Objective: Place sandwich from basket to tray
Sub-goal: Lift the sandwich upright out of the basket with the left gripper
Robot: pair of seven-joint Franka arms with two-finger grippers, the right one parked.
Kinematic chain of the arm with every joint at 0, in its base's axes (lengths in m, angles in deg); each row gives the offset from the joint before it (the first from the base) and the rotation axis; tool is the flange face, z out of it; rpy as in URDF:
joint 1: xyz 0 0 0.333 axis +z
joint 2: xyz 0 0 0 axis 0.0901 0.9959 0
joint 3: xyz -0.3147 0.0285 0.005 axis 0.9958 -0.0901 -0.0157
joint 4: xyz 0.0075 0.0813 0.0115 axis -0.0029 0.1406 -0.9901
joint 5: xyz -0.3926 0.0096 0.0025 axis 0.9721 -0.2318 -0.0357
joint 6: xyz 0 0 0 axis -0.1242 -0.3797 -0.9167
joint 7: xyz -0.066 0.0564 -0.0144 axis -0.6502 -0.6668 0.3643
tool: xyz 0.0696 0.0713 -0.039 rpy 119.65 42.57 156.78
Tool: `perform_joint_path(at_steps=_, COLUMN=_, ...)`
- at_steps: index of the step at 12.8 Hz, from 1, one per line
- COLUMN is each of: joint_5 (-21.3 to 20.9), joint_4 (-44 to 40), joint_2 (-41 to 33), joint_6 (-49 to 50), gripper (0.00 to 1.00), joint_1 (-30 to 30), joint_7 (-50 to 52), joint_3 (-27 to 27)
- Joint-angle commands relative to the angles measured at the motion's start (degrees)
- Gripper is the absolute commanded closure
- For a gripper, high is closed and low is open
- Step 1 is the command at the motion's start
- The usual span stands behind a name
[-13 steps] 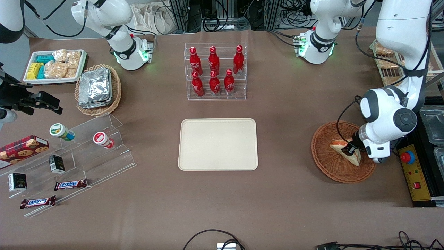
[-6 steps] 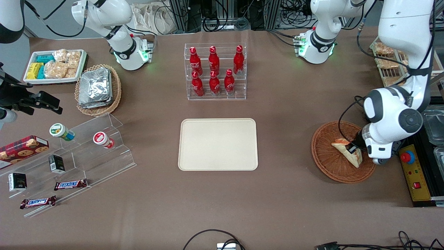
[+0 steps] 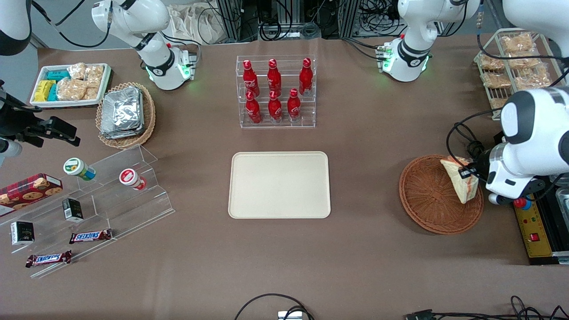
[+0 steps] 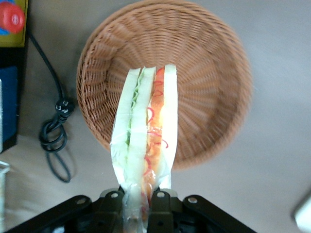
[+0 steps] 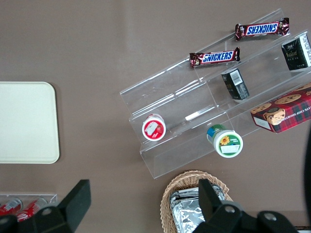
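Observation:
My left gripper is shut on the sandwich, a pale wedge with green and red filling, and holds it in the air above the reddish-brown wicker basket at the working arm's end of the table. In the left wrist view the sandwich hangs edge-on from my gripper, with the bare basket below it. The cream-beige tray lies flat at the table's middle, with nothing on it; a corner of the tray shows in the right wrist view.
A clear rack of red bottles stands farther from the camera than the tray. A yellow control box with a red button lies beside the basket. A wire rack of snack packs stands at the working arm's end. A tan basket of foil packets and clear stepped shelves lie toward the parked arm's end.
My gripper has lifted the sandwich out of the basket and risen with it, toward the front camera; the basket is now bare.

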Motion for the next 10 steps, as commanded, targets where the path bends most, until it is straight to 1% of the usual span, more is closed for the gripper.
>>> perform_joint_path(at_steps=1, joint_5=0.9, joint_4=-9.8, joint_2=-0.5, joint_6=9.3, gripper=1.00, joint_1=-0.3, joint_7=-6.8, joint_3=2.8)
perform_joint_path(at_steps=2, joint_5=2.9, joint_4=-11.7, joint_2=-1.3, joint_6=10.4, gripper=1.00, joint_1=-0.3, joint_7=-6.7, joint_3=3.9)
perform_joint_path(at_steps=3, joint_5=3.3, joint_4=-13.0, joint_2=-1.7, joint_6=11.2, gripper=1.00, joint_1=-0.4, joint_7=-6.6, joint_3=5.9)
perform_joint_path(at_steps=5, joint_5=2.3, joint_4=-15.2, joint_2=-2.1, joint_6=11.4, gripper=1.00, joint_1=-0.7, joint_7=-4.5, joint_3=12.7)
perform_joint_path(at_steps=8, joint_5=2.3, joint_4=-16.1, joint_2=-0.9, joint_6=9.7, gripper=1.00, joint_1=-3.5, joint_7=3.6, joint_3=20.0)
perform_joint_path(at_steps=10, joint_5=0.7, joint_4=-15.2, joint_2=0.9, joint_6=2.9, gripper=1.00, joint_1=-5.9, joint_7=6.1, joint_3=21.6)
